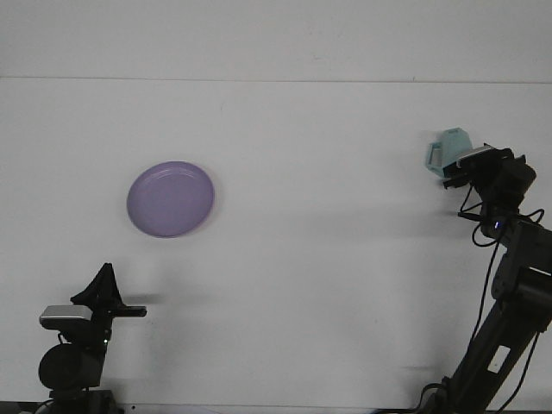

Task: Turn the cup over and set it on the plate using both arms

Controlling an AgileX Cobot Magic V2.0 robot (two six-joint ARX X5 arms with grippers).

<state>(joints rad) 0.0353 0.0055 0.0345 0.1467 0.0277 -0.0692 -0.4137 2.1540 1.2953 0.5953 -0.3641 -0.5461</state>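
You're looking forward over a plain white tabletop (293, 259). On the left half sits a round, shallow lilac plastic plate (171, 198), nothing on it. Far right, toward the back, lies a pale teal faceted plastic cup w/ a handle (450, 148); its handle points left, and it isn't standing mouth-up, though exact orientation is hard to read from here.

The right arm reaches up from the bottom right corner, and the right gripper (459, 169) is at the cup's near right side, overlapping its lower edge in this view. Contact can't be confirmed, and you can't tell whether its fingers are spread or pressed together, since the wrist camera housing hides them. The left gripper (105, 285) is parked low at bottom left, well apart from plate and cup; it looks pressed together into a dark point, holding nothing.

Risks from here, as a judgement: the cup looks light and angular, so a nudge from the approaching gripper could skid or roll it toward the tabletop's right edge. A grasp on a slanted facet could slip during the flip. Plate is well apart from the cup, so the carry or handover across is long.

No brands, labels or writing legible anywhere.
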